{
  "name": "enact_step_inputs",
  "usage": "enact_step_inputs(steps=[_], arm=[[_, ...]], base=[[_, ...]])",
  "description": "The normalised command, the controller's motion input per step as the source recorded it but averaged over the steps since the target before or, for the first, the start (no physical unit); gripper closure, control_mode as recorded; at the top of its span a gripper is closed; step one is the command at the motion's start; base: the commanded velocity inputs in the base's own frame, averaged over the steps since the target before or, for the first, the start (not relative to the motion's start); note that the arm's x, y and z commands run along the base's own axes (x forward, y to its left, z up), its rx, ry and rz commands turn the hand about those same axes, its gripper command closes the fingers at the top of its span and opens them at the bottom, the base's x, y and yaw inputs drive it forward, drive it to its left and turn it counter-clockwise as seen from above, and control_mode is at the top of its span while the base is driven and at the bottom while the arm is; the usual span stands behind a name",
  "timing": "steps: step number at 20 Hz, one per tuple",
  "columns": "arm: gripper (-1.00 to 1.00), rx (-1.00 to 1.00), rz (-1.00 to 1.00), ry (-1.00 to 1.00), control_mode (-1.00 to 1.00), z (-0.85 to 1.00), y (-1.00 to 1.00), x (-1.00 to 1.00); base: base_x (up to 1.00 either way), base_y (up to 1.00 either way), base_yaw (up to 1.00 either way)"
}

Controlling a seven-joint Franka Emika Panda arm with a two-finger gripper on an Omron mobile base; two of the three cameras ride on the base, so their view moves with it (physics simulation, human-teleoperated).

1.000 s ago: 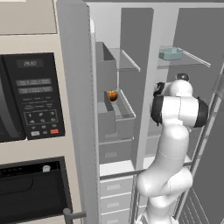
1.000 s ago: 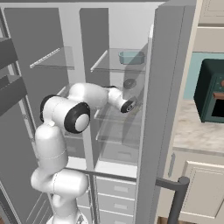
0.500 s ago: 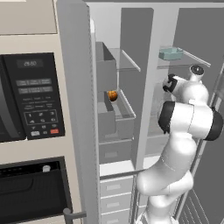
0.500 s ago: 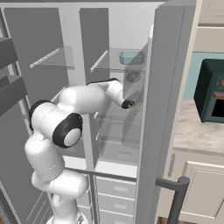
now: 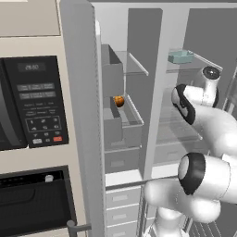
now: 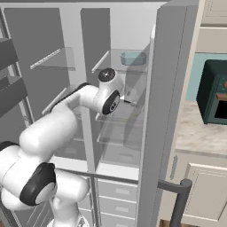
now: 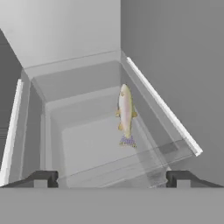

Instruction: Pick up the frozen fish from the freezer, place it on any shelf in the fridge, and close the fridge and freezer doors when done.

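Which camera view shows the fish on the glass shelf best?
The hand view: the fish is seen whole, close and with nothing in front of it, lying on a glass shelf. Both base views look at that part of the fridge from farther off, and there the fish is too small to tell.

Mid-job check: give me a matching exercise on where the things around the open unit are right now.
Things:
1. fish
2. orange ball
3. teal box
4. gripper

States:
A. open
B. on a shelf behind a door bin
C. lying on a glass shelf ahead of the fingertips
D. on the top shelf

Pairs: 1-C, 2-B, 3-D, 4-A
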Motion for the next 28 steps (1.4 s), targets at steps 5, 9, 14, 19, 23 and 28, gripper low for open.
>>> enact_step_inputs(steps=[5,9,14,19,23,28], arm=[[-1.00,0.00,0.00,0.10,-1.00,0.85,0.66,-1.00],[-1.00,0.00,0.00,0.21,-1.00,0.94,0.49,-1.00],[-1.00,0.02,0.07,0.21,-1.00,0.53,0.75,-1.00],[-1.00,0.02,0.32,-0.01,-1.00,-0.02,1.00,-0.93],[-1.00,0.10,0.33,-0.16,-1.00,-0.61,0.68,-0.33],[-1.00,0.00,0.08,-0.09,-1.00,-0.21,0.00,0.00]], base=[[0.00,0.00,0.00],[0.00,0.00,0.00],[0.00,0.00,0.00],[0.00,0.00,0.00],[0.00,0.00,0.00],[0.00,0.00,0.00]])
